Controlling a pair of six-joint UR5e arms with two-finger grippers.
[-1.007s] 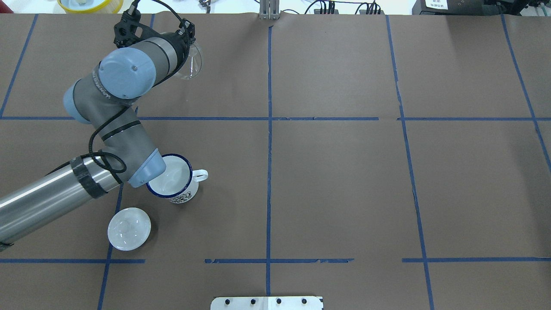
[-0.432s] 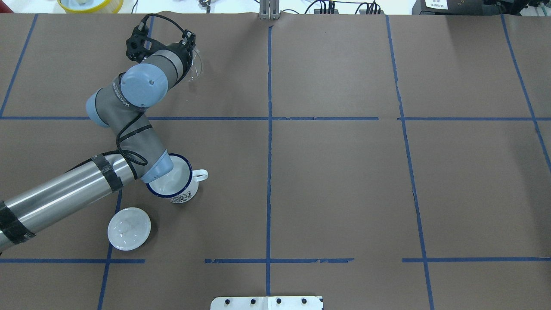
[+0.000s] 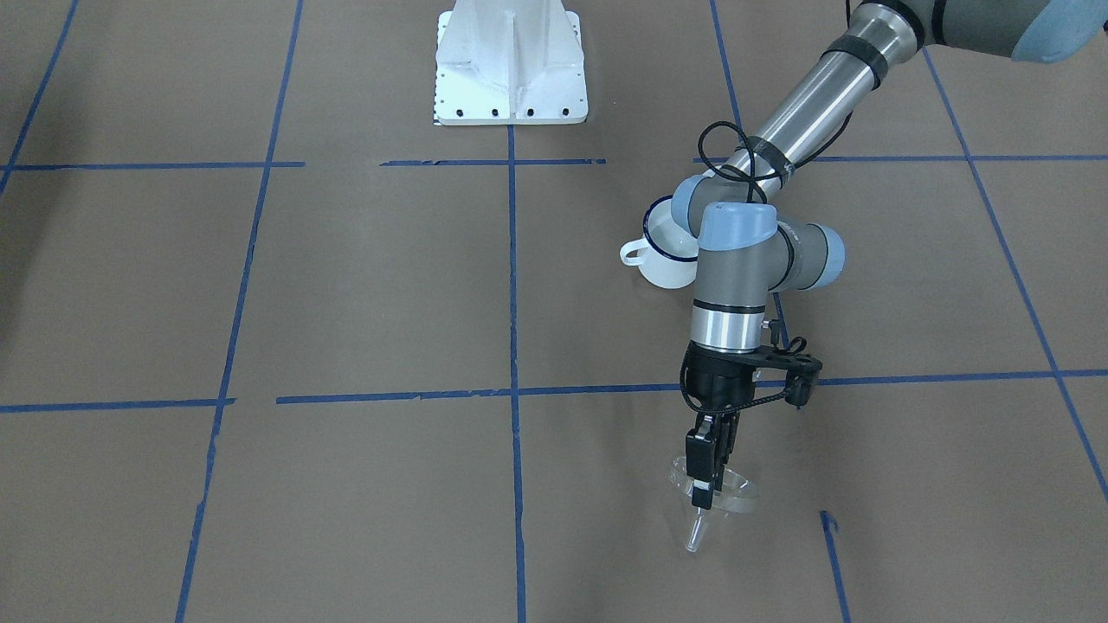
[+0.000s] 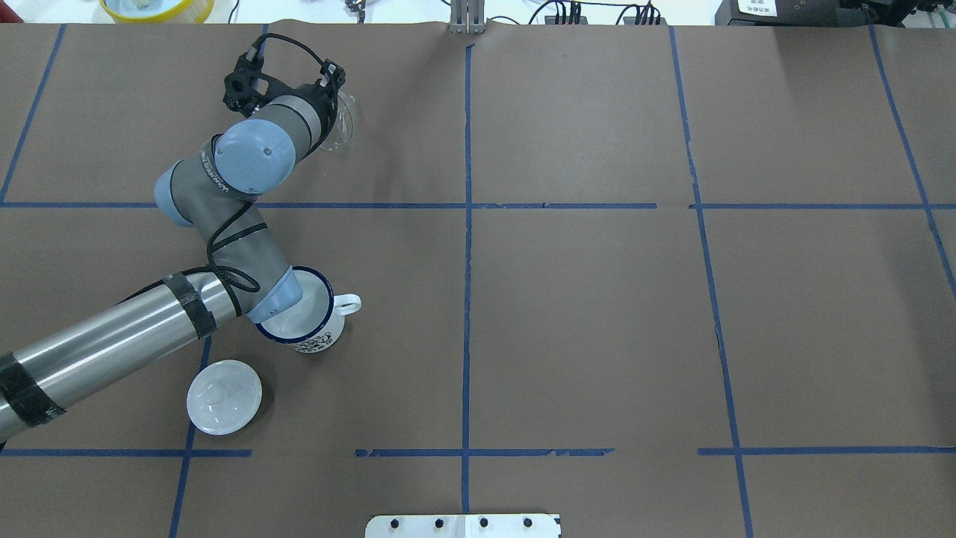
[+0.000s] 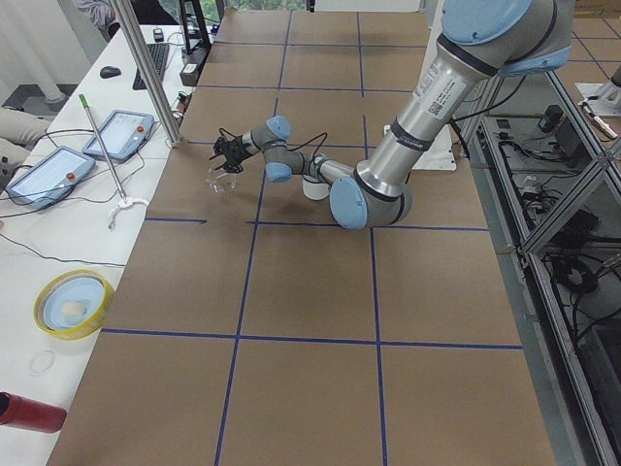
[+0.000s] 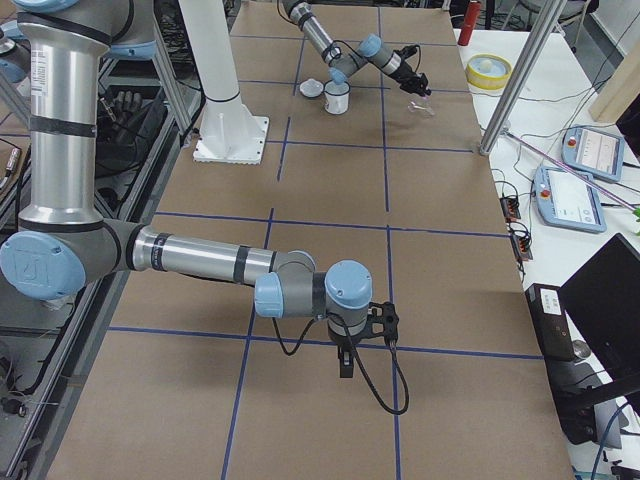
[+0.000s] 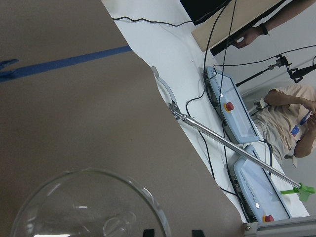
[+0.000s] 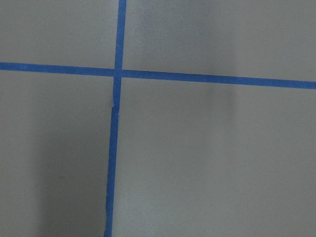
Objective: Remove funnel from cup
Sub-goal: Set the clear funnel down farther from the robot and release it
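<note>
The clear funnel (image 3: pixel 725 499) rests tilted on the table at my left gripper (image 3: pixel 703 491), out of the cup. The gripper is opening at its rim. The funnel also shows in the overhead view (image 4: pixel 346 124) near the far left of the table and in the left wrist view (image 7: pixel 89 207). The white cup (image 4: pixel 310 329) with a dark blue rim stands upright and empty behind my left arm, its handle to the right; it also shows in the front view (image 3: pixel 665 270). My right gripper (image 6: pixel 345 366) shows only in the right side view, empty, and I cannot tell whether it is open or closed.
A small white domed lid (image 4: pixel 224 397) lies on the table near the cup. A yellow bowl (image 4: pixel 157 7) sits beyond the far table edge. The white robot base (image 3: pixel 511 65) stands at the near middle. Operators' tablets (image 7: pixel 232 108) and cables lie past the far edge.
My left arm has stretched out and lowered, carrying the funnel down toward the table and slightly to the right. The cup and lid have not moved.
</note>
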